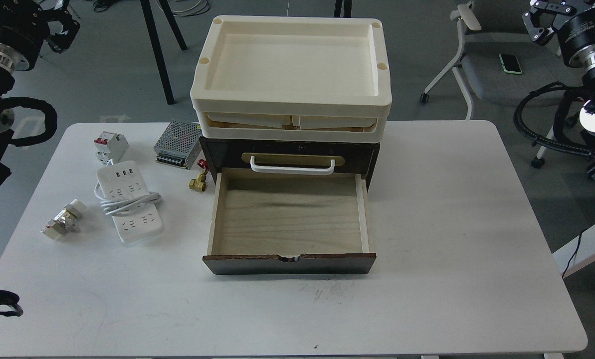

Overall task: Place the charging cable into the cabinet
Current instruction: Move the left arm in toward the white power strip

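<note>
The charging cable point(127, 200), a white power strip with its cord wound around the middle, lies flat on the left part of the white table point(452, 224). The cabinet point(227, 152) is a dark brown box at the table's centre back. Its pale-wood drawer point(290, 214) is pulled out toward me and is empty; above it sits a white handle point(292, 168) on a brass plate. My left gripper point(60, 27) is raised at the top left, off the table and far from the cable. High at the top right is my right gripper point(544, 17). Both look dark and small.
Stacked cream trays point(291, 60) rest on the cabinet. A white-and-red circuit breaker point(110, 145), a metal power supply point(178, 144) and a brass valve point(198, 182) lie behind the cable; a metal fitting point(63, 220) lies to its left. A chair point(501, 75) with a phone point(510, 63) stands behind.
</note>
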### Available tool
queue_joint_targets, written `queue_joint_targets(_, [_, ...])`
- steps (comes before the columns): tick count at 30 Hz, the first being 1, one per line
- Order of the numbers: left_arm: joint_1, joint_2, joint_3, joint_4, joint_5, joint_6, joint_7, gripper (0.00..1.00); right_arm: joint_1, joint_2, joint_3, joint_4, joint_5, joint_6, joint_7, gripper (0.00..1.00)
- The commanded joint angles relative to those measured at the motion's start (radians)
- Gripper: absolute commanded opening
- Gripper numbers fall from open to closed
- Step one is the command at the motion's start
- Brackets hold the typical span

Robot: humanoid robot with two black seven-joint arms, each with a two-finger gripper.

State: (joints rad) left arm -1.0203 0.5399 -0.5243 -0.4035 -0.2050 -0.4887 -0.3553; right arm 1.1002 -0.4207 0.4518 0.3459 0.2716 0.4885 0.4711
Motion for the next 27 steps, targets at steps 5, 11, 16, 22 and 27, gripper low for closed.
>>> queue_joint_targets(5, [0.013,0.006,-0.011,0.005,-0.017,0.000,-0.131,1.00,-0.003,-0.004,0.014,0.001,0.001,0.000,0.001,1.00])
queue_joint_targets(11, [0.042,-0.009,-0.045,0.046,-0.097,0.000,-0.133,1.00,0.004,0.008,0.015,0.002,0.001,0.000,0.003,1.00])
queue_joint_targets(16, [0.049,0.018,-0.190,0.040,-0.105,0.000,-0.133,1.00,0.006,0.010,0.016,0.022,0.001,0.000,0.004,1.00])
queue_joint_targets(22, [0.048,0.214,-0.117,-0.156,-0.013,0.000,-0.133,0.99,-0.023,-0.047,0.030,0.034,0.004,0.000,0.007,1.00])
queue_joint_targets(27, [0.013,0.390,-0.109,-0.427,0.396,0.000,-0.133,0.99,-0.068,-0.090,0.093,0.056,0.009,0.000,0.009,1.00])
